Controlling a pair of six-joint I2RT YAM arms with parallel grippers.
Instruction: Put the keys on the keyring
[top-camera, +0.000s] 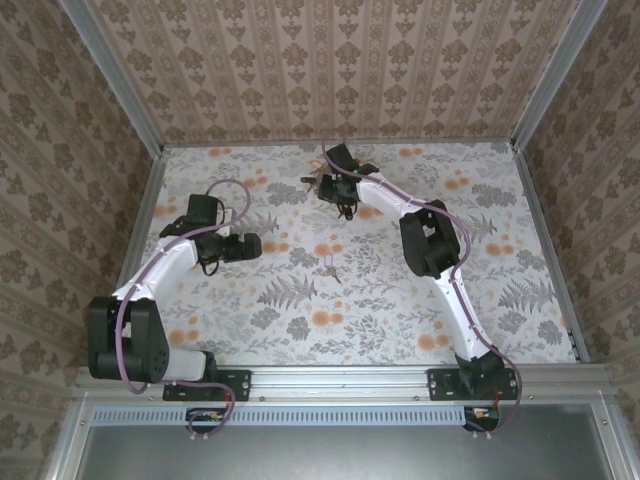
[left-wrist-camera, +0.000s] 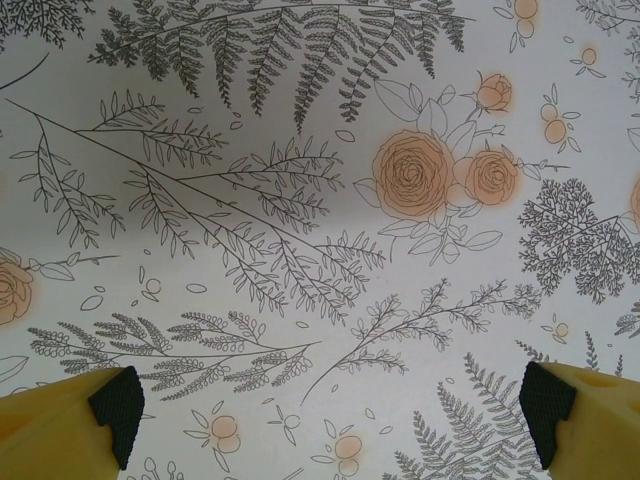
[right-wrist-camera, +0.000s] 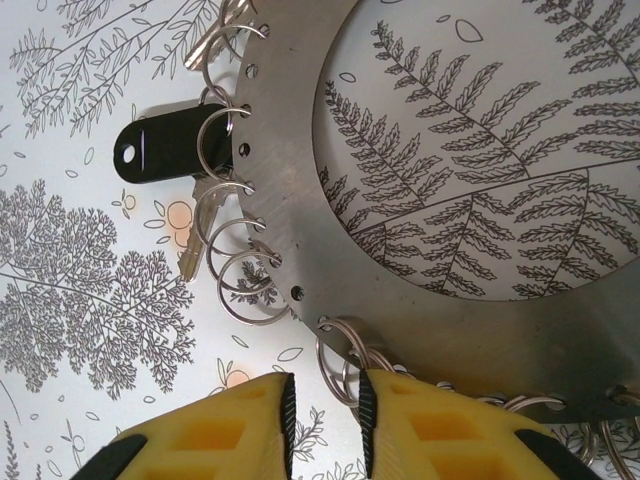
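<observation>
The keyring (right-wrist-camera: 290, 200) is a broad flat grey metal ring with small holes along its rim, lying on the flowered table at the far middle (top-camera: 318, 183). Thin split rings (right-wrist-camera: 245, 280) hang from those holes. A black-headed key (right-wrist-camera: 160, 150) and a silver key blade (right-wrist-camera: 193, 240) hang from them. My right gripper (right-wrist-camera: 327, 400) sits at the rim with its jaws a narrow gap apart. One split ring (right-wrist-camera: 345, 365) lies in the gap against the right pad only. A tiny lilac key (top-camera: 329, 262) lies alone mid-table. My left gripper (left-wrist-camera: 333, 415) hangs wide open over bare cloth.
The patterned cloth (top-camera: 300, 320) covers the table inside papered walls (top-camera: 350, 60) on three sides. The left arm (top-camera: 180, 260) is bent over the left half and the right arm (top-camera: 440, 250) reaches up the right half. Another silver key (right-wrist-camera: 215, 40) hangs at the ring's upper rim.
</observation>
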